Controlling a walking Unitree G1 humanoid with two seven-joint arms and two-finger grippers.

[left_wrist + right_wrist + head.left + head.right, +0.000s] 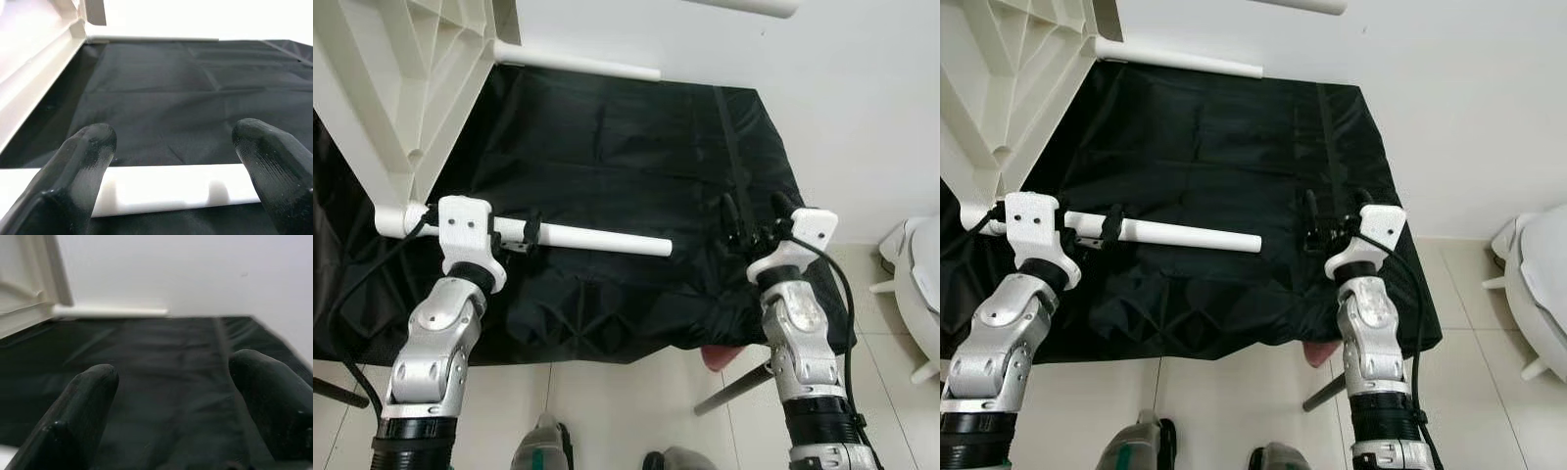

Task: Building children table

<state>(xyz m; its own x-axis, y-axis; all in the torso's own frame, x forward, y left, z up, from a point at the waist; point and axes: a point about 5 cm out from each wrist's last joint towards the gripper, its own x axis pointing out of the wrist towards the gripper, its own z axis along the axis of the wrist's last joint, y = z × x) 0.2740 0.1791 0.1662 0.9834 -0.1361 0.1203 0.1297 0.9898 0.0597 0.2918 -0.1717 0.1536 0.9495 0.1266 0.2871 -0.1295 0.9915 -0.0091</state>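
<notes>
- Two grippers are over the black cloth (626,147).
- Left gripper (530,233) has its fingers wide above the white leg (597,240).
- Right gripper (756,217) is wide, holding nothing.

- left gripper (171,161) spread wide, its 2 black fingers (80,174) apart with a gap between them.
- a white table leg (166,188) lies crosswise under the fingers, on the black cloth (195,98).
- the cream tabletop panel (34,68) rises along one side, ribbed edge showing.
- a 2nd white leg (151,38) sits at the cloth's far edge, against the white wall (205,17).
</notes>
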